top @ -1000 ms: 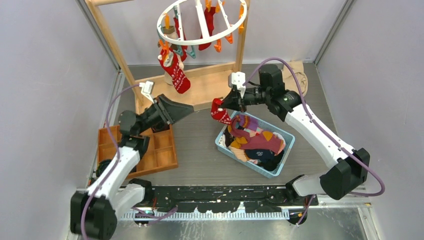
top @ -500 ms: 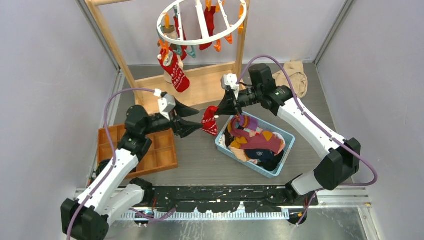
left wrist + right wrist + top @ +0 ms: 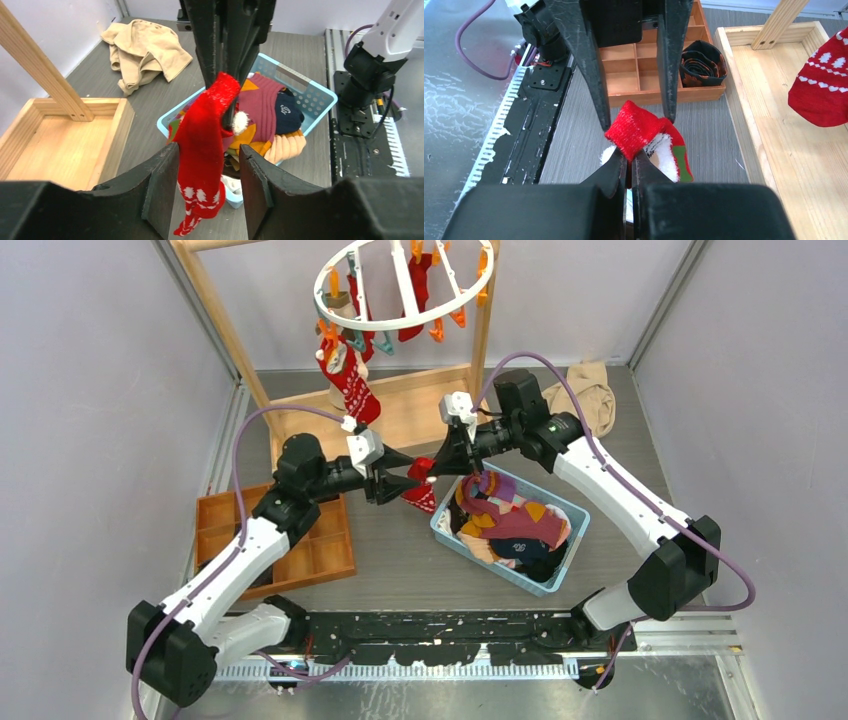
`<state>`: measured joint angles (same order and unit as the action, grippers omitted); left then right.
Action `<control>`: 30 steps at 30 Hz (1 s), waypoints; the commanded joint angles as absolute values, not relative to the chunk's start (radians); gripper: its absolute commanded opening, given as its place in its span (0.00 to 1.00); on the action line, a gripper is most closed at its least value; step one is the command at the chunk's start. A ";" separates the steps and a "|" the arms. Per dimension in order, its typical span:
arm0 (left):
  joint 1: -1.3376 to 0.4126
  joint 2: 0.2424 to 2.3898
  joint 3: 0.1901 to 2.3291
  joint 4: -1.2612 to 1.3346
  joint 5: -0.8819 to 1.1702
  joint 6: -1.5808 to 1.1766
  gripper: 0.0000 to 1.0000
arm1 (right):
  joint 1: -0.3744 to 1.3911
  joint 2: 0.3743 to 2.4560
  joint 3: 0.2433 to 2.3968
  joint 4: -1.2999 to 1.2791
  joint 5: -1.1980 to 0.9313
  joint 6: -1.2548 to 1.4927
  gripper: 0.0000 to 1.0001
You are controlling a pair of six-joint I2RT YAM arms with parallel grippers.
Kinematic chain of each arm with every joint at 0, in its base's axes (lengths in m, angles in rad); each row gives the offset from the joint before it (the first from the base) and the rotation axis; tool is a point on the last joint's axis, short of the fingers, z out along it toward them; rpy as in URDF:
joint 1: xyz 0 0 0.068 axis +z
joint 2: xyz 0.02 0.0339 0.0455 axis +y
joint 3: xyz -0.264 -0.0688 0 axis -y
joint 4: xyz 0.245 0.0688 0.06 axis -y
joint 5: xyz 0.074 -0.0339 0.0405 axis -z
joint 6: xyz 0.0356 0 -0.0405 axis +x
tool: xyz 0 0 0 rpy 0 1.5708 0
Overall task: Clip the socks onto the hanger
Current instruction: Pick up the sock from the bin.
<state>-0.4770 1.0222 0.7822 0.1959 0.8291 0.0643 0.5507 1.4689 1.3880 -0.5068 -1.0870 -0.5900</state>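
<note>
A red sock with white patterns (image 3: 422, 492) hangs above the table, held by its cuff in my shut right gripper (image 3: 440, 462). In the right wrist view the pinched cuff (image 3: 636, 127) sits just past that gripper (image 3: 630, 159). My left gripper (image 3: 405, 480) is open, with one finger on each side of the hanging sock (image 3: 202, 145). The left wrist view shows a gap between the sock and the fingers (image 3: 256, 185). The white ring hanger (image 3: 405, 285) hangs at the back with red socks (image 3: 350, 380) clipped to it. More socks (image 3: 515, 525) fill the blue basket (image 3: 568, 552).
The wooden frame's base (image 3: 410, 415) lies behind both grippers. An orange compartment tray (image 3: 310, 540) is at the left, with a dark rolled item (image 3: 701, 65) in one cell. A beige cloth (image 3: 590, 390) lies at the back right.
My left arm has turned its gripper and moved slightly right to the sock, and its jaws now straddle it. The right gripper shifted slightly left, still holding the sock.
</note>
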 commanded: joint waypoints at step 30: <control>-0.459 0.941 0.518 0.838 0.679 -0.434 0.00 | 0.471 1.330 1.272 -0.249 -1.204 -0.534 0.81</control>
<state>-0.4702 0.9695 0.5407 0.5858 0.7109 -0.2947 0.4606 1.3930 1.3117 -0.3592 -1.1366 -0.5060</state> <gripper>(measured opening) 0.017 0.789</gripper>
